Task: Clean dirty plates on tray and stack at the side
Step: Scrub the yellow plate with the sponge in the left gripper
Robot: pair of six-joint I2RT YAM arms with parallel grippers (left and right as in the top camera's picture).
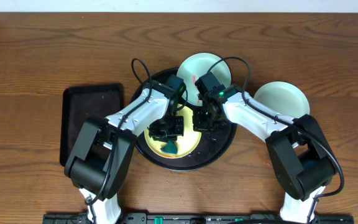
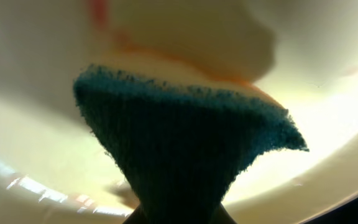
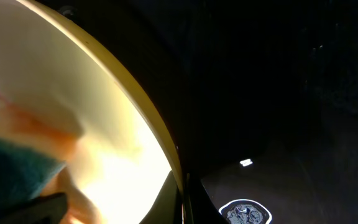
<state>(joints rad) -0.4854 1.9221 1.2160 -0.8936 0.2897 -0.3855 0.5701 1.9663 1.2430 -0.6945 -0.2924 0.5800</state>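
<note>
One mint plate [image 1: 281, 98] is set off the tray [image 1: 222, 149], right of the right gripper [image 1: 205, 121], whose grip cannot be told. Under the left gripper [image 1: 168, 138], clenched on a teal sponge [image 2: 185, 149], a red-smeared yellow plate [image 1: 190, 146] is judged mid-wipe; a second mint plate [image 1: 204, 67] waits beyond both.

Overhead, the light is even and the picture sharp across the desk [image 1: 36, 50]. The left wrist view is blurred, though the blue sponge [image 2: 185, 162] is in focus. The right wrist view is mostly dark; the yellow plate [image 3: 104, 124] glares.
</note>
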